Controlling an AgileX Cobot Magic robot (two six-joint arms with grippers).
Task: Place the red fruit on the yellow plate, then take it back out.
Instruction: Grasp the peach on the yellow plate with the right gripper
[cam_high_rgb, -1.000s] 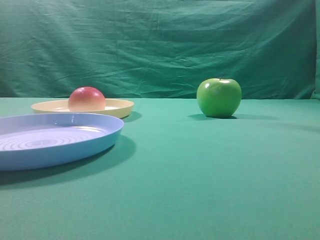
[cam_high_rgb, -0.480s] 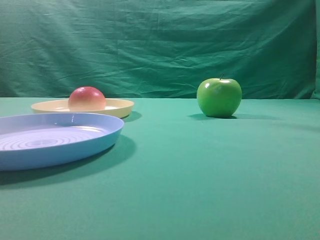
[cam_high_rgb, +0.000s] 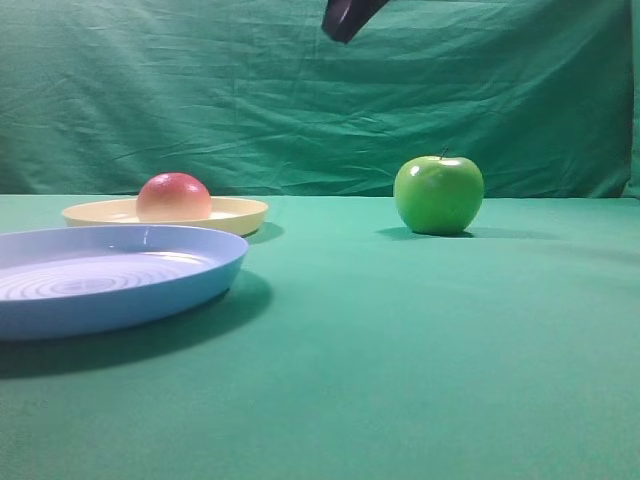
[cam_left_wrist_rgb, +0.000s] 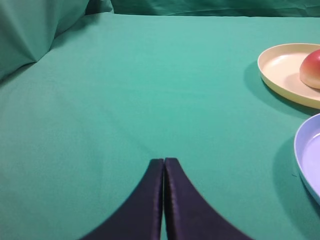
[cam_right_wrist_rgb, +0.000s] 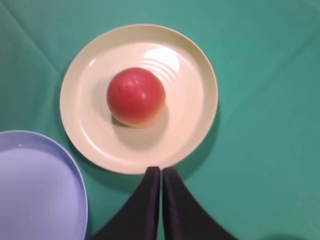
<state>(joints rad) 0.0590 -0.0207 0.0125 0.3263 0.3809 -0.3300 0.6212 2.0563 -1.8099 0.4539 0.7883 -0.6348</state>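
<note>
Green-draped table (cam_high_rgb: 400, 340): red fruit (cam_right_wrist_rgb: 135, 97) resting inside yellow plate (cam_right_wrist_rgb: 195, 125), just ahead of right hand (cam_right_wrist_rgb: 161, 172), fingers pressed together, empty. Likely smooth, firm, prone to roll; best pinched across widest middle.

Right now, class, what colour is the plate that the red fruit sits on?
Pale cream-yellow. The yellow plate under the red fruit shows best in the right wrist view.

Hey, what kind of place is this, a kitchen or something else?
Likely a staged test tabletop, not a kitchen: green cloth covers table and backdrop alike, and only props sit on it, a red fruit on a yellow plate, a blue plate and a green apple.
</note>
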